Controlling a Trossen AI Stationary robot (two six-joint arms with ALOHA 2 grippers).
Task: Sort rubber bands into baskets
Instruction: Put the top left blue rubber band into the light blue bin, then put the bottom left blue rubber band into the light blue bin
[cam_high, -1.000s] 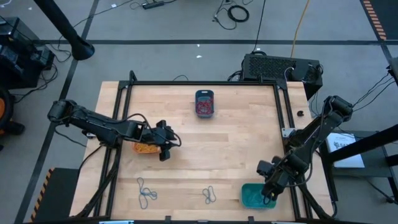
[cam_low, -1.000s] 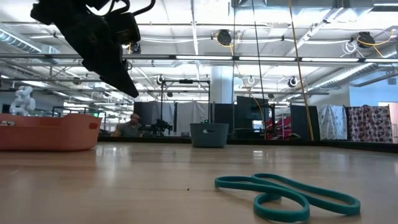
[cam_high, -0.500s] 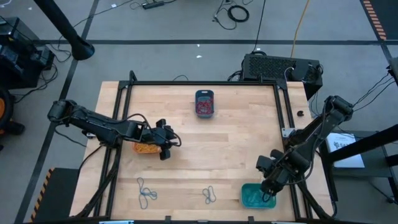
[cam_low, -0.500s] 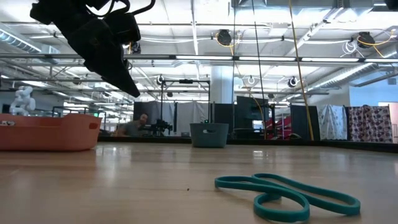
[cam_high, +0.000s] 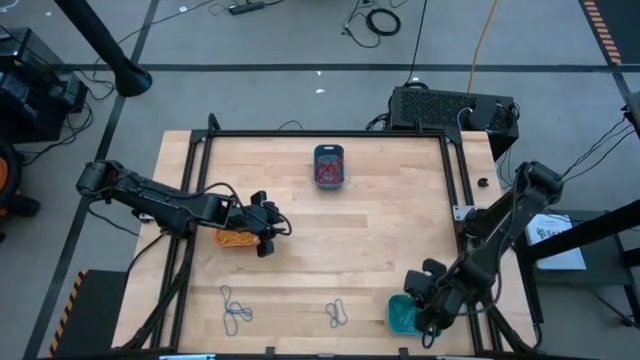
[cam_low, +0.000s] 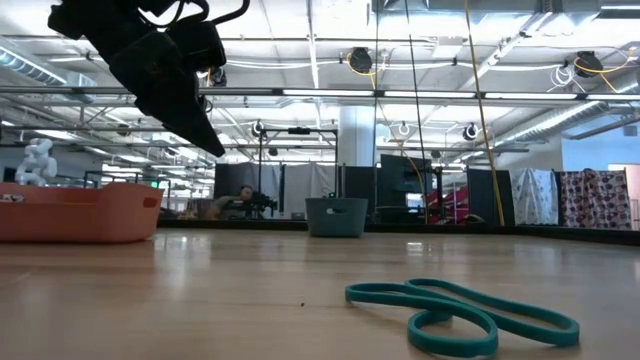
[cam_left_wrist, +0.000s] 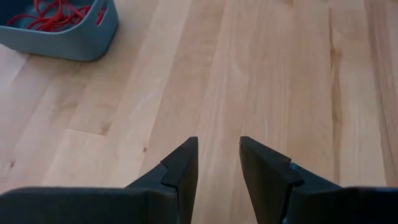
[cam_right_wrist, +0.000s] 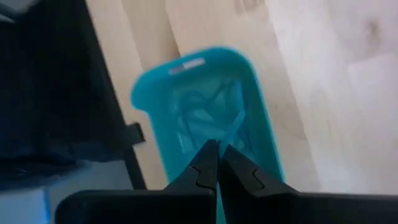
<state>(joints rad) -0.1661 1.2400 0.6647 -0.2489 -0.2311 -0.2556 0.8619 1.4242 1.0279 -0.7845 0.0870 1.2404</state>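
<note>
Right gripper (cam_high: 428, 322) has slid over the turquoise basket (cam_high: 398, 318) — jaws pinched shut, possibly on a teal band, blurred. Left gripper (cam_high: 268, 230) unmoved beside the orange basket (cam_high: 232, 239), jaws apart, empty. Loose rubber bands (cam_high: 235, 310) remain on the table (cam_high: 380, 230) — sorting unfinished.

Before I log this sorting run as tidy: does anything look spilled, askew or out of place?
Nothing looks spilled or damaged. Two tangles of rubber bands lie loose on the table's near edge, not yet in a basket. The orange basket, dark teal basket and turquoise basket sit upright.
</note>
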